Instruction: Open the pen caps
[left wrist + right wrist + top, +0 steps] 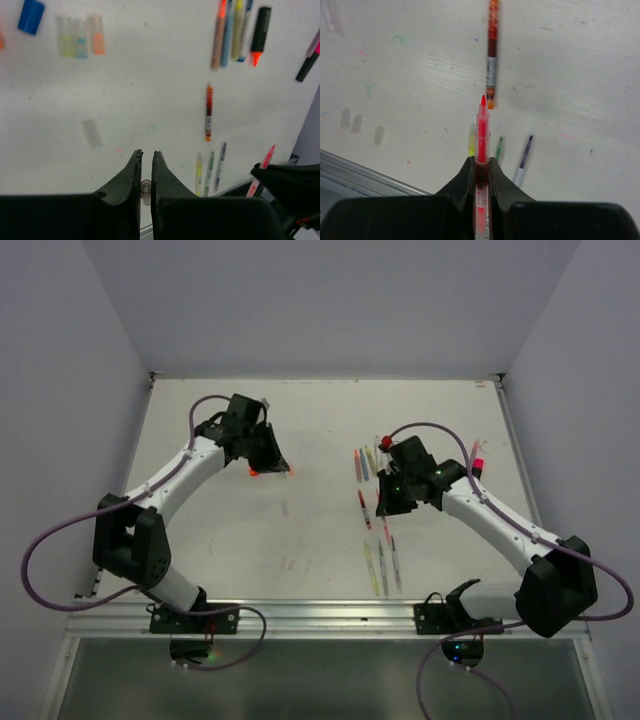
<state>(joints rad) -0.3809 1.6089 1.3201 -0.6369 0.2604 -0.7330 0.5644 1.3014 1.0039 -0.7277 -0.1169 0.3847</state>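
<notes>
My right gripper is shut on a red pen whose bare tip points away from the camera, with no cap on it; in the top view this gripper hangs over the pen rows. My left gripper is shut, with a small clear cap pinched deep between its fingers; from above it sits at the left-centre. Loose pen caps lie on the table: a blue cap, a yellow-green cap, an orange cap and a clear cap.
An orange-brown pen lies just beyond the held tip. Yellow, green and purple pens lie below it. A black highlighter and several pens lie farther back. The metal rail runs along the near edge.
</notes>
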